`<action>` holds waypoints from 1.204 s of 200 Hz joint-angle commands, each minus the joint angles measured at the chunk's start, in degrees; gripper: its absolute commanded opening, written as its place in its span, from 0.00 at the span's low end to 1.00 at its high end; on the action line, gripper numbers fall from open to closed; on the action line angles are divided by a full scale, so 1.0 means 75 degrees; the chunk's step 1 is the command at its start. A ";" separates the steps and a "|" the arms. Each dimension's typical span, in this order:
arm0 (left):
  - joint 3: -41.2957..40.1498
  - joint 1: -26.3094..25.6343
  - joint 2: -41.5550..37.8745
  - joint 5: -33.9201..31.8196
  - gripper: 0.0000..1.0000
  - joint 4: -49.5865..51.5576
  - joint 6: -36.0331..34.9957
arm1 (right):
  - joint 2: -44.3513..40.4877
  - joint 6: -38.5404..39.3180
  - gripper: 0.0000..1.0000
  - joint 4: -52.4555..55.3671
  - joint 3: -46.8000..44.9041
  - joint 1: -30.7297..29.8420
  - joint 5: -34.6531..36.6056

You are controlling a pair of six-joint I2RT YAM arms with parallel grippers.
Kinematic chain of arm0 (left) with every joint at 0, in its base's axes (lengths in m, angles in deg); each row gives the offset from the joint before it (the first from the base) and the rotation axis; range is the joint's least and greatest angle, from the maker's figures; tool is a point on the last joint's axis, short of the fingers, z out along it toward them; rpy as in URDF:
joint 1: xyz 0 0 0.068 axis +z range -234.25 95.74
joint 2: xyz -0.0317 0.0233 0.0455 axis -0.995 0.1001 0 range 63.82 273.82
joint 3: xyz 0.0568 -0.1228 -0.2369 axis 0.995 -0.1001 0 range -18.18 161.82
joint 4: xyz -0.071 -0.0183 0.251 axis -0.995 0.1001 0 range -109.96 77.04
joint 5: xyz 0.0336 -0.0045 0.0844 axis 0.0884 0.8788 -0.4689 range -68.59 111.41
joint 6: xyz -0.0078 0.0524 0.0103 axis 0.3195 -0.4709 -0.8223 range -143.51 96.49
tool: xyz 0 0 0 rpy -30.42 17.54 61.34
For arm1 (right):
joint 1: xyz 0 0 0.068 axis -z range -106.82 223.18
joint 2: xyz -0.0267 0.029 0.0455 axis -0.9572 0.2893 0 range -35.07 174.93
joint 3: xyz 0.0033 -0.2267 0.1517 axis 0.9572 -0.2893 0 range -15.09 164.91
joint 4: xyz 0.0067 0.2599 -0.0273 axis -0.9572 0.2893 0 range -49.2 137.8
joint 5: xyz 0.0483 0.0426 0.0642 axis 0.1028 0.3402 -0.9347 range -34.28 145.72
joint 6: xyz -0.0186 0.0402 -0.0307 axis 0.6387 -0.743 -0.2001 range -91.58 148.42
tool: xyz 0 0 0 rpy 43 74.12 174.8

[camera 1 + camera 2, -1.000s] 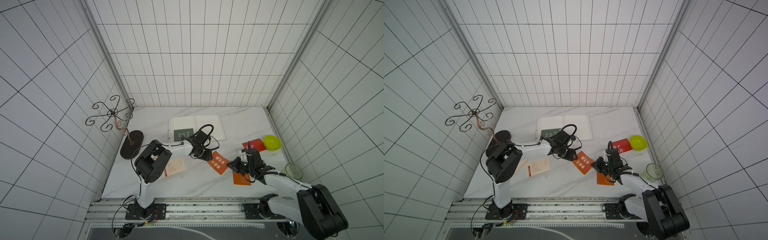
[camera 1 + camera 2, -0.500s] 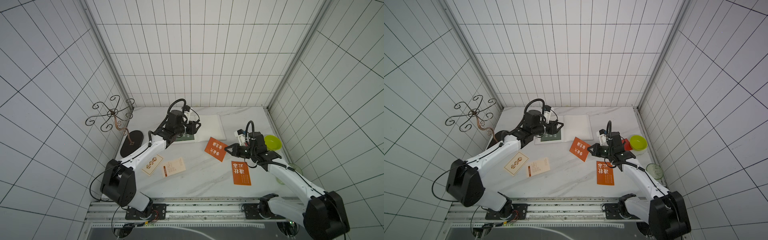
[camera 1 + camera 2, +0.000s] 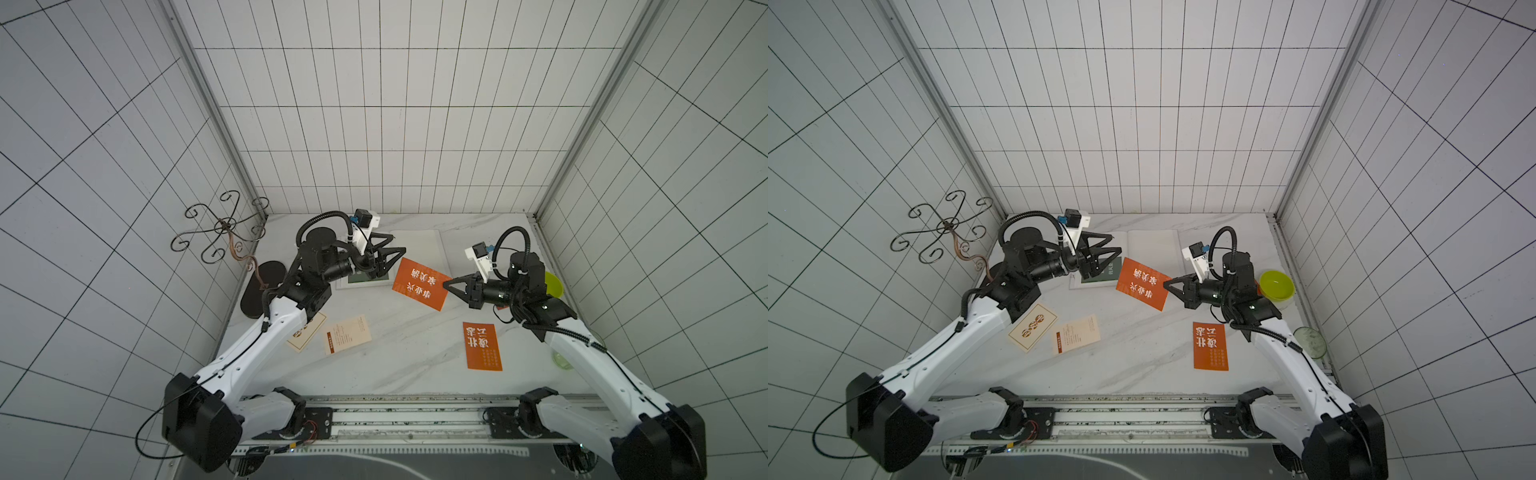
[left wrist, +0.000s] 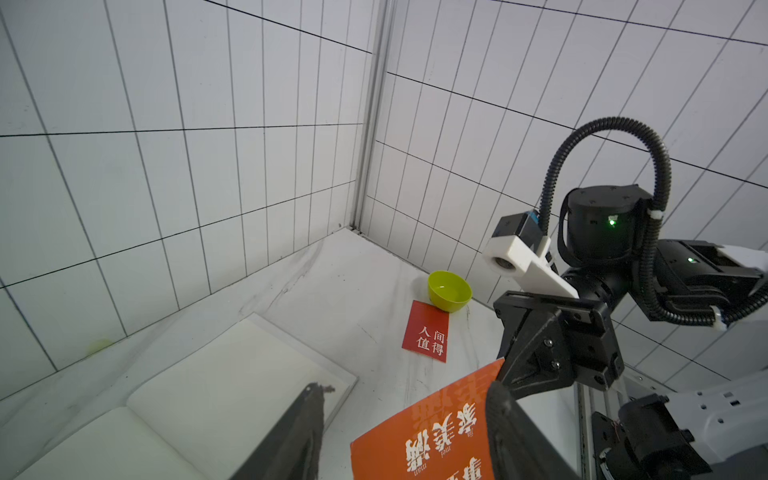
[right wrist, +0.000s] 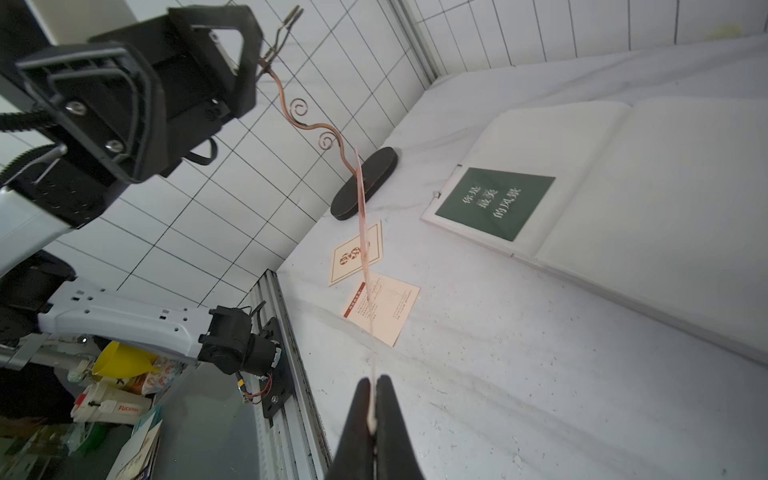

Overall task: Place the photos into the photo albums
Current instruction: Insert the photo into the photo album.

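Note:
The photo album (image 3: 419, 245) (image 5: 648, 199) lies open at the back of the table, with a dark green photo (image 3: 370, 279) (image 5: 494, 203) on its left page. My right gripper (image 3: 445, 285) (image 3: 1165, 284) (image 5: 374, 380) is shut on one edge of an orange photo (image 3: 422, 282) (image 4: 436, 440), holding it in the air beside the album. My left gripper (image 3: 397, 244) (image 4: 405, 399) stands open over the green photo, the orange photo's far edge near its fingers. On the table lie another orange photo (image 3: 482, 345), two cream photos (image 3: 347, 338) (image 3: 307, 334) and a red photo (image 4: 426, 336).
A lime green bowl (image 3: 555, 284) (image 4: 450, 291) sits by the right wall, close to the red photo. A wire jewellery stand (image 3: 224, 232) on a black oval base (image 3: 264, 295) stands at the left wall. A clear glass piece (image 3: 1310, 343) lies at the right edge.
Both arms rose off the table. The right gripper lifted the orange photo and carried it toward the album. The left gripper moved back over the green photo and opened wider.

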 commanded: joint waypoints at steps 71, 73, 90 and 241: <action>0.0009 0.0039 0.0064 0.2479 0.58 0.0535 -0.0743 | -0.0405 0.0737 0.00 -0.0789 0.0774 0.0004 -0.1009; 0.0014 0.0039 0.0072 0.2488 0.58 0.0593 -0.0773 | -0.0405 0.0737 0.00 -0.0794 0.0779 0.0004 -0.1015; 0.0044 0.0039 0.0094 0.2536 0.56 0.0753 -0.0886 | -0.0433 0.0716 0.00 -0.0791 0.0780 0.0004 -0.1023; 0.0064 0.0167 0.0189 0.1613 0.51 0.1069 -0.1056 | -0.0630 0.1166 0.00 0.0109 0.1053 -0.0008 -0.1564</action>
